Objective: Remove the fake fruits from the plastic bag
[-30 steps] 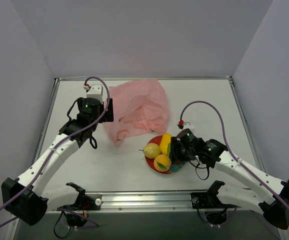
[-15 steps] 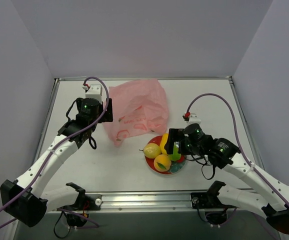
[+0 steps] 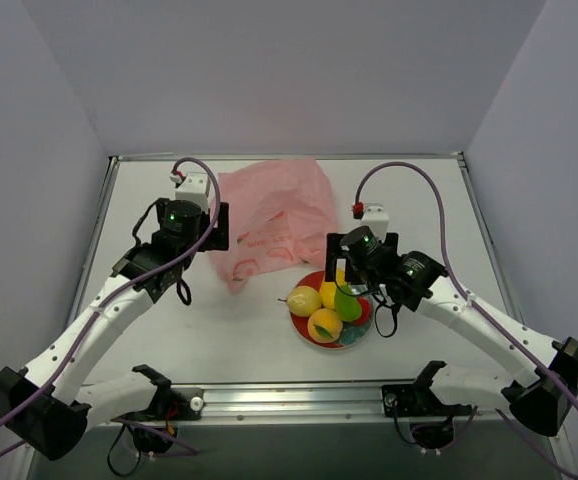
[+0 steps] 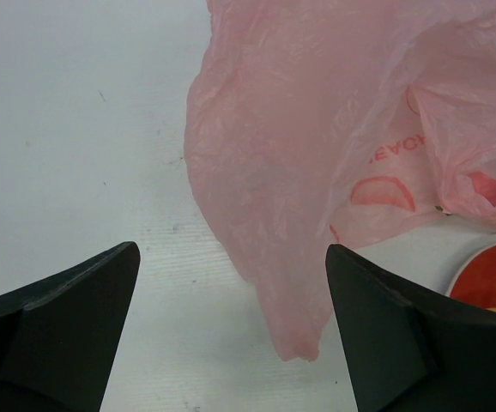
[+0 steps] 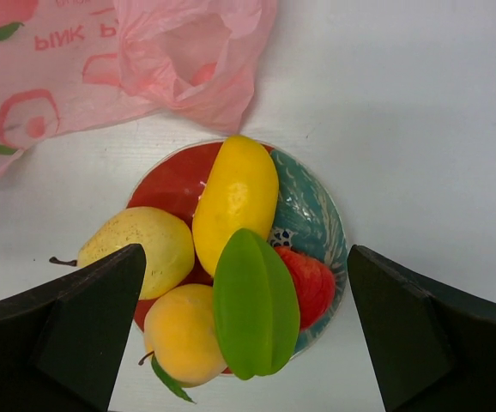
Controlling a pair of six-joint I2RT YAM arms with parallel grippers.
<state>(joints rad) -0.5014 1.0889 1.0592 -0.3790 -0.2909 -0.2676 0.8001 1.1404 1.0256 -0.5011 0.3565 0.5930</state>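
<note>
Right gripper was wide open over fruits on plate, holding nothing. Left gripper was wide open near bag, empty.

Left wrist view: bag is cut off at the top and right picture edges; plate shows only a sliver. Right wrist view: green fruit partly hides red fruit. Bag contents: indeterminate.

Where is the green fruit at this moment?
In the right wrist view the green fruit lies on the plate, between the orange fruit and the red fruit, just below the long yellow fruit.
</note>
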